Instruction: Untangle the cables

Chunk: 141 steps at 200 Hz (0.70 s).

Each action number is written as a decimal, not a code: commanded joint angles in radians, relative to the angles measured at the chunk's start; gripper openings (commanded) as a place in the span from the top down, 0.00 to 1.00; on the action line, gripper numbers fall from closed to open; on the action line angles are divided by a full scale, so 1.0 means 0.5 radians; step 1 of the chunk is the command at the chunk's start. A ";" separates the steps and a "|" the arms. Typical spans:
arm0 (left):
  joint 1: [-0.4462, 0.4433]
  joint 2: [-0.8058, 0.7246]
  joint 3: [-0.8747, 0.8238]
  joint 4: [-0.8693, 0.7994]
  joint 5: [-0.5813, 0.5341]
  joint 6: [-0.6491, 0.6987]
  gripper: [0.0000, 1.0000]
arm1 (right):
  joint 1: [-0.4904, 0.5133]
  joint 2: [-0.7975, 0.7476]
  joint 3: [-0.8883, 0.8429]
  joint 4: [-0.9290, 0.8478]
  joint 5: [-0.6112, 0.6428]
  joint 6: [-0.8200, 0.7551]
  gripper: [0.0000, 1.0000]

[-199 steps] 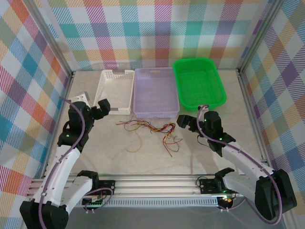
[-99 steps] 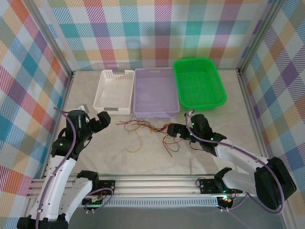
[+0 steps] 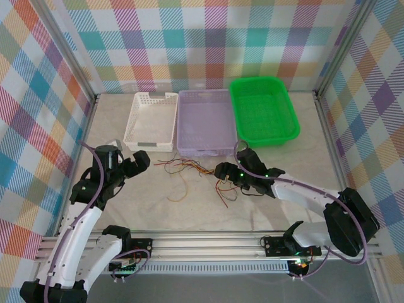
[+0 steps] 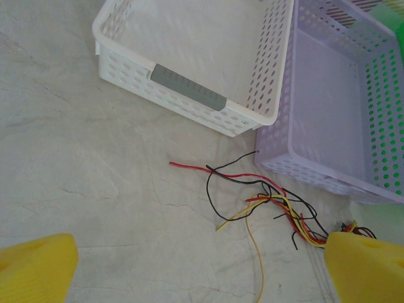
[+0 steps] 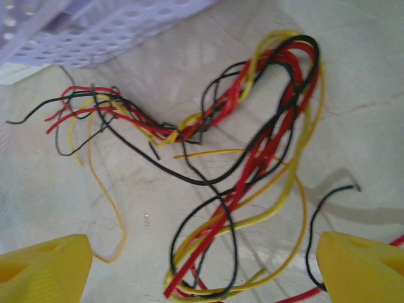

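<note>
On the worktop [image 3: 189, 214], at 6 o'clock of the lavender basket [image 3: 203, 126], the cables [image 3: 196, 172] lie in one loose snarl of red, yellow and black strands, with the far ends close to the basket's near wall. The right tool [image 3: 221, 172] hovers over the 3 o'clock end of the bundle. Its yellow fingertips [image 5: 41, 268] stand wide apart, and several strands run together in a doubled loop between them. The left tool [image 3: 137, 162] sits at 9 o'clock of the tangle, just apart from the loose ends, likewise spread and holding nothing.

The likeliest trouble, as I judge it, is a greedy pinch. If the right tool closes where it hangs, it would probably catch red, yellow and black together (they lie almost on top of one another there). A pull would then drag the whole knot instead of freeing one strand. With nothing pinned at the 9 o'clock side, the bundle would simply slide along the worktop. Strands this thin may also slip out from between the pads. A pull toward 12 o'clock could hook an end in the basket's perforations.
</note>
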<state>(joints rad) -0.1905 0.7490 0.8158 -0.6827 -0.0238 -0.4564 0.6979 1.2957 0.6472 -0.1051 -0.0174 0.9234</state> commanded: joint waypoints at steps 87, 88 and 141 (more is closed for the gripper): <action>-0.038 0.025 0.040 -0.047 -0.008 0.017 0.02 | 0.018 0.263 0.202 0.034 0.042 0.128 0.22; -0.038 0.026 0.040 -0.046 -0.009 0.018 0.02 | 0.018 0.267 0.204 0.035 0.038 0.127 0.22; -0.052 0.057 0.039 -0.046 0.020 0.029 0.03 | 0.018 0.378 0.173 0.074 0.039 0.148 0.36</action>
<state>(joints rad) -0.2012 0.7761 0.8158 -0.6827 -0.0219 -0.4557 0.7010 1.4673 0.7284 -0.0906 0.0074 0.9852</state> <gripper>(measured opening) 0.975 0.658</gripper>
